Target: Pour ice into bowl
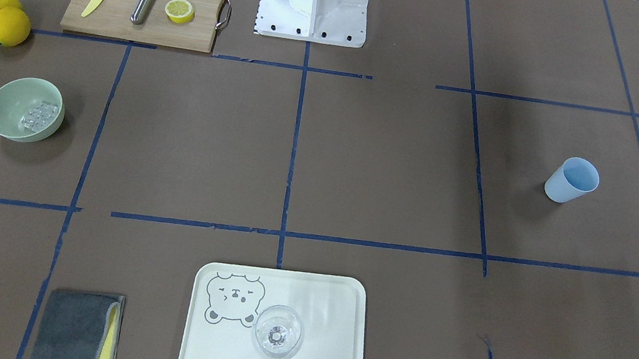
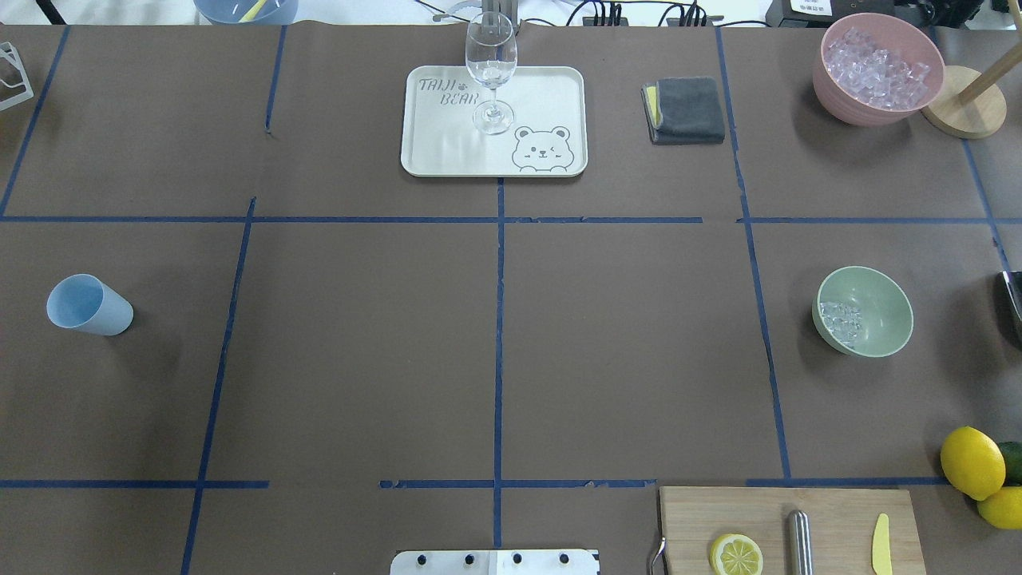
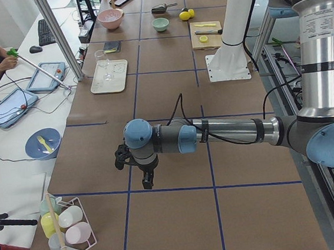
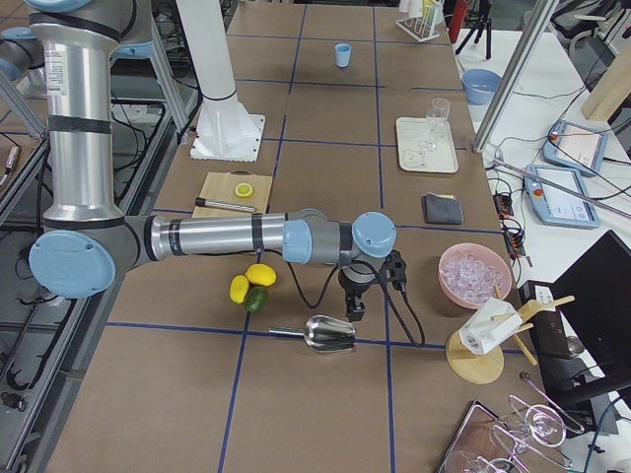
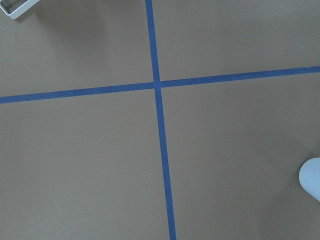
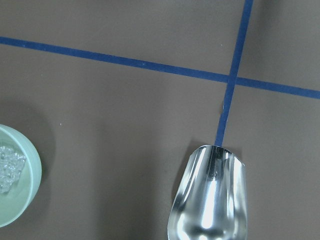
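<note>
On the right side of the brown paper-covered table (image 2: pixel 623 359), the round pale mint-green bowl (image 2: pixel 882 307) stands upright. The small heap of clear glassy ice cubes (image 2: pixel 840 321) lies inside it, against its left inner wall. Further right, near the table's end, a shiny metal scoop (image 4: pixel 330 335) lies on the paper, apart from the bowl. The right gripper (image 4: pixel 353 307) hangs pointing down, above the paper and close to the scoop; whether its fingers are spread or closed cannot be told. The left gripper (image 3: pixel 148 181) hangs over bare paper near the left end, its state likewise unclear. A pale blue plastic cup (image 2: pixel 86 305) stands well to the left, and a pink bowl (image 2: pixel 846 100) of ice sits at the far right.
</note>
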Controlling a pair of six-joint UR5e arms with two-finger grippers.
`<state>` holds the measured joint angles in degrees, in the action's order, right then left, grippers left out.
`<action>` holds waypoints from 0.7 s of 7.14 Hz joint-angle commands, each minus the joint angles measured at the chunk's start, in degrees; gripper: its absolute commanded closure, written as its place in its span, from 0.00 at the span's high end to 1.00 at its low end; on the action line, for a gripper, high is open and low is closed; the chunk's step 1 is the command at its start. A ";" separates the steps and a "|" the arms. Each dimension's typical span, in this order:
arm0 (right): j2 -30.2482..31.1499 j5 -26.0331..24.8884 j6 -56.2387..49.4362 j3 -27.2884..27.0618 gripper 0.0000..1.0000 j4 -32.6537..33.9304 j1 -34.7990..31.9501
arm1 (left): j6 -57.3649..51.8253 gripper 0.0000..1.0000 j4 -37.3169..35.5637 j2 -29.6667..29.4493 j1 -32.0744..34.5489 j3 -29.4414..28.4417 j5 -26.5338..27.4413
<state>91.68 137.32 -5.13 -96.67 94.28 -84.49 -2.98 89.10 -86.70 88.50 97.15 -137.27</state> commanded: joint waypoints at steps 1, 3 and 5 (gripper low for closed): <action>0.26 -0.39 3.18 0.52 1.00 -2.61 -0.41 | -0.10 1.00 -0.07 0.04 0.10 0.59 -0.01; 0.43 -0.30 3.19 0.43 1.00 -2.52 -0.67 | -0.10 1.00 0.19 0.57 0.10 0.68 -0.10; 0.43 -0.30 3.28 0.34 1.00 -2.52 -0.85 | -0.10 1.00 0.19 0.57 0.01 0.59 -0.01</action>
<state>92.10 137.02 -1.90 -96.25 91.77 -85.18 -3.08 89.28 -86.17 88.54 97.77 -137.31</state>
